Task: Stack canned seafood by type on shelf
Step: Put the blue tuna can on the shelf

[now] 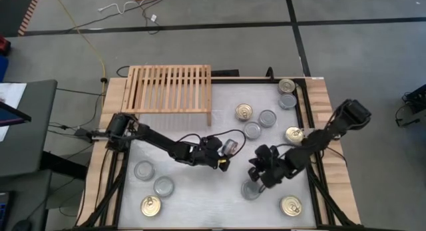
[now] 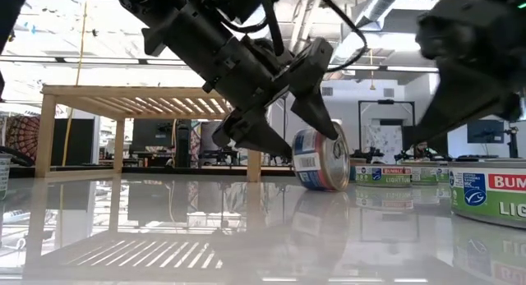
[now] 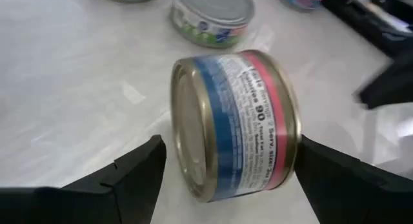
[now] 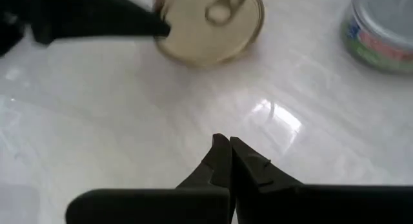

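Observation:
A can with a blue-and-pink label [image 3: 245,121] lies tilted between the fingers of my left gripper [image 3: 232,153] at the table's middle [image 1: 226,153]; the gripper is open around it. Its gold pull-tab top [image 4: 210,20] faces my right gripper [image 4: 229,153], which is shut and touches nothing, hovering just right of that can [image 1: 256,170]. The other cans stand on their flat bases: gold-topped ones [image 1: 244,112] [image 1: 151,205] and silver-topped ones [image 1: 267,118] [image 1: 144,170]. The light-wood slatted shelf [image 1: 170,89] stands on its legs at the far left, with nothing on it. My left gripper straddles the can across its two flat ends, one finger [image 3: 139,172] at the silver bottom end [image 3: 187,133], the other [image 3: 329,175] at the pink-rimmed top end [image 3: 287,121]. The fingers slant down from the table's left. The can sits tilted on edge, its lower rim [image 2: 325,188] at the tabletop.
Cans cluster at the far right [image 1: 287,85] [image 1: 294,134] and near right [image 1: 291,206]. One silver-topped can [image 1: 251,189] sits just below my right gripper. Two more stand near left [image 1: 164,186]. Raised wooden borders [image 1: 333,164] run along the table's sides.

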### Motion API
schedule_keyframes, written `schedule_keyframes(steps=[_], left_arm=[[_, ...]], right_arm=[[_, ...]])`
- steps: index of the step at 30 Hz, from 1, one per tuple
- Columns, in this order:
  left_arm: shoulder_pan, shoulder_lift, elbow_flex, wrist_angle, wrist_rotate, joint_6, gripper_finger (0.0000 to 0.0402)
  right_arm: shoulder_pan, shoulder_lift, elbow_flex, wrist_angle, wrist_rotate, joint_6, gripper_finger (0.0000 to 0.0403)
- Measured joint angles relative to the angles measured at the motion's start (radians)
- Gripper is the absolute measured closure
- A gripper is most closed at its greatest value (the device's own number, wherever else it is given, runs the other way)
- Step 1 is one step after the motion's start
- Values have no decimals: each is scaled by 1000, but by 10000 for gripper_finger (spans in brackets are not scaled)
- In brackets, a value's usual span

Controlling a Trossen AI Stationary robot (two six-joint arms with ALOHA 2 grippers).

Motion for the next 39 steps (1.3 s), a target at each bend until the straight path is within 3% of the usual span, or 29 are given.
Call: schedule_keyframes(steps=[7, 18, 22, 29, 35, 39], left_arm=[[16, 0, 0, -17, -3, 19, 84], [41, 0, 0, -9, -3, 227, 86], [41, 0, 0, -9, 16, 277, 120], [41, 0, 0, -13, 38, 280, 215], [41, 0, 0, -12, 53, 248, 216], [46, 0, 0, -8, 66, 140, 216]], right_arm=[[40, -11, 0, -34, 48, 56, 381], [37, -11, 0, -39, 50, 54, 381], [37, -11, 0, -40, 52, 47, 381], [37, -11, 0, -40, 68, 44, 381], [37, -11, 0, -41, 71, 43, 381], [37, -10, 0, -40, 71, 43, 381]])
